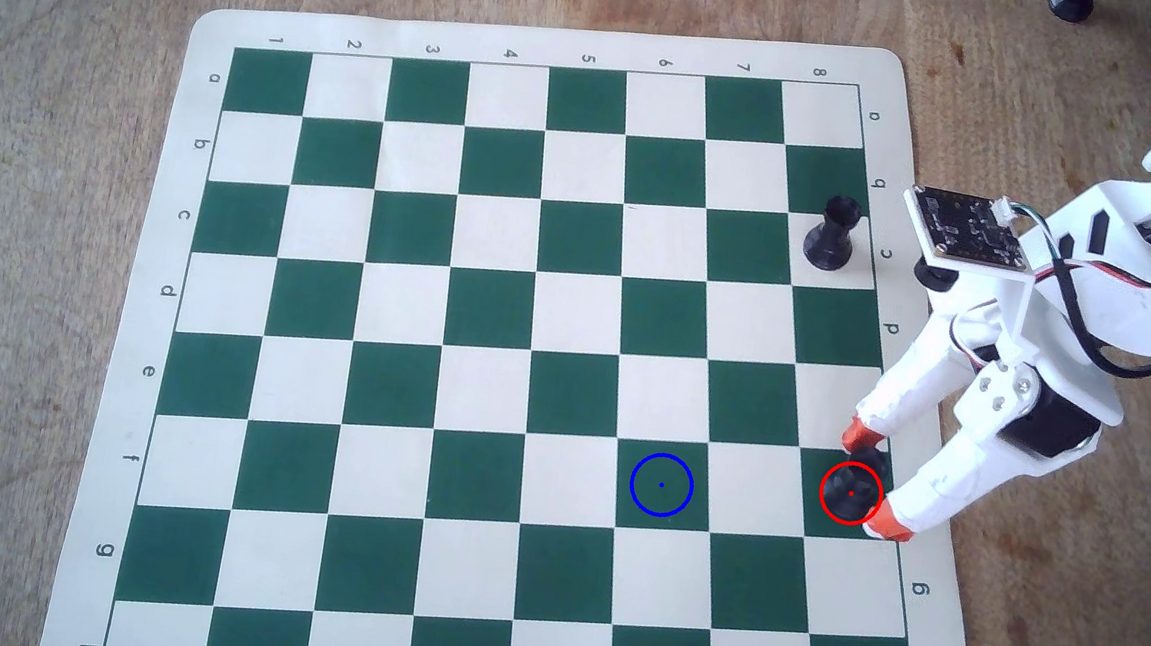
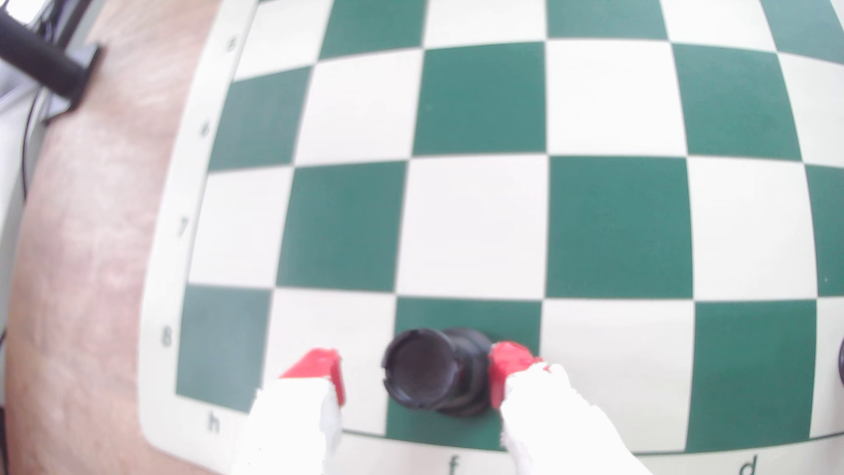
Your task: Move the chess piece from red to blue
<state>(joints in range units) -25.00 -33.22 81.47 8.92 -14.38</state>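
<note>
So your gripper [image 2: 415, 377] is open and straddling the chess piece [image 2: 427, 374] low in the wrist view: the right red fingertip [image 2: 507, 367] looks to be touching its base, the left one sits a bit apart. Overhead, the piece sits inside red [image 1: 850, 493] on a green square at the board's [image 1: 402, 278] right edge. Blue [image 1: 661, 484] is two squares to the left, bare squares between. The second rook [image 1: 832, 233] stands well apart, upper right.

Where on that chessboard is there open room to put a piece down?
Nearly everywhere: all squares left of the blue ring, its own square included, are bare. It is crowded only along the right edge, where the gripper straddles the rook in the red ring, and near the second rook.
</note>
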